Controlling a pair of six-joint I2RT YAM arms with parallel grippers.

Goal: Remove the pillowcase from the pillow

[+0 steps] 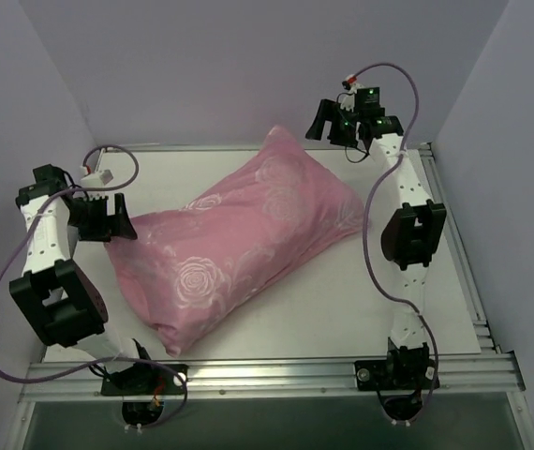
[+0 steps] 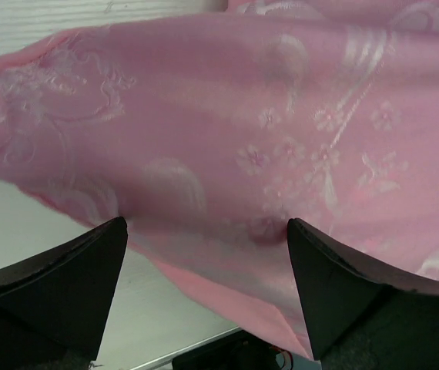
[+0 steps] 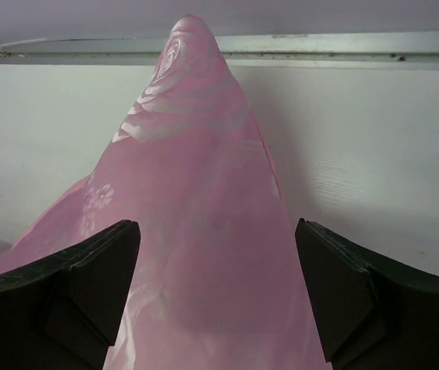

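Pink rose-patterned pillowcase (image 1: 239, 244) fully covers the pillow; no white cushion shows in any view. The bundle lies on the white desk (image 1: 370, 291), long axis diagonal from the near-left corner toward the far-right corner.

Left claw (image 1: 108, 220): jaws wide, nothing held. It sits at the desk's left edge, just beside the bundle's left long flank near its near-left end. In the left wrist view the cloth fills the space ahead of the spread fingers.

Right claw (image 1: 337, 127): jaws wide, nothing held, by the far-right corner, close to the bundle's far end. Contact cannot be told.

Judgement: the left claw is nearer to cloth and faces the flank, across the long axis. Open end of the case not identifiable, so pull direction is undecided.
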